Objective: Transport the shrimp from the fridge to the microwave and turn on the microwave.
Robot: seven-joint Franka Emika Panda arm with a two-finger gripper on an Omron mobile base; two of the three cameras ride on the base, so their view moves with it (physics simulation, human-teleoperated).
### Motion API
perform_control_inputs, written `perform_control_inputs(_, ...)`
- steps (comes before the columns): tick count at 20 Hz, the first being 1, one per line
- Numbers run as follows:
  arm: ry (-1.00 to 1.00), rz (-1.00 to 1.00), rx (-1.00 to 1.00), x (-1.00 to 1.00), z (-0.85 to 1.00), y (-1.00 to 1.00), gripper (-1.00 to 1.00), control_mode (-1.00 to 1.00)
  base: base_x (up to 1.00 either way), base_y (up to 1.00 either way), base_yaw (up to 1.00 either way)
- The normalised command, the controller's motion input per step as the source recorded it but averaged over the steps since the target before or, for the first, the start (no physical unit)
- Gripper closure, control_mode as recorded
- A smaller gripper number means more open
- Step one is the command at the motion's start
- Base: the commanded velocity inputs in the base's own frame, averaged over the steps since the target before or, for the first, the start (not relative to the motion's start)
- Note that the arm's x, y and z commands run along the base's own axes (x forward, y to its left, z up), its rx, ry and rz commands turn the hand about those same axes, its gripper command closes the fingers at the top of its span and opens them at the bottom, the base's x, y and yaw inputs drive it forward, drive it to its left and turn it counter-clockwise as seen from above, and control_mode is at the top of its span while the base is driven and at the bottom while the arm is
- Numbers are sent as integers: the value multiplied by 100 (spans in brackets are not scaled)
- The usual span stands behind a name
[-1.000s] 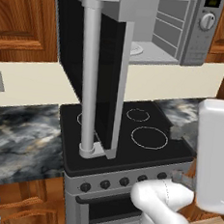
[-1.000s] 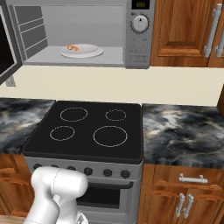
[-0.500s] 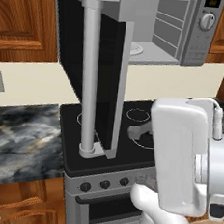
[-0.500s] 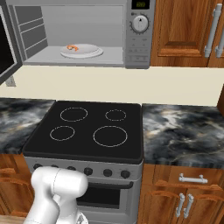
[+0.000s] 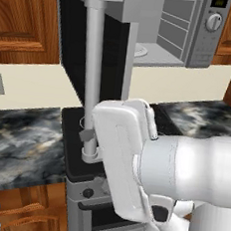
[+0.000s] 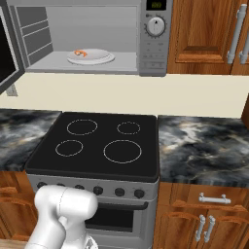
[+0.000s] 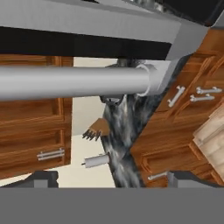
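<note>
The microwave [image 6: 97,36] hangs above the stove with its door [image 5: 74,48] swung wide open toward me. Inside, the orange shrimp [image 6: 80,52] lies on a white plate [image 6: 95,57]. The side panel carries a round knob [image 6: 155,26] under a green display. My white arm [image 5: 132,174] reaches across in front of the stove toward the lower part of the door's grey bar handle [image 5: 91,75]. In the hand view that handle [image 7: 74,81] crosses just ahead of my gripper [image 7: 116,179], which is open with nothing between its fingertips. The fridge is out of view.
A black-topped stove [image 6: 97,146] with a row of knobs stands below the microwave. Dark marble counters [image 6: 204,146] flank it on both sides. Wooden cabinets [image 6: 204,29] hang at the upper right, and drawers [image 6: 209,228] sit beneath the counter.
My arm has swung left across the left base view, from its right edge to in front of the stove near the door handle. The microwave, door and shrimp have not moved.
</note>
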Motion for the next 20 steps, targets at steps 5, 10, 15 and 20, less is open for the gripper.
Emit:
perform_control_inputs(5,12,-13,1,16,-11,45,-100,-100,0,0,0)
perform_control_inputs(10,10,-15,7,26,-11,19,-100,-100,0,0,0)
perform_control_inputs(15,5,-11,8,28,-9,9,-100,-100,0,0,0)
perform_control_inputs(20,0,-5,1,24,-1,10,-100,-100,0,0,0)
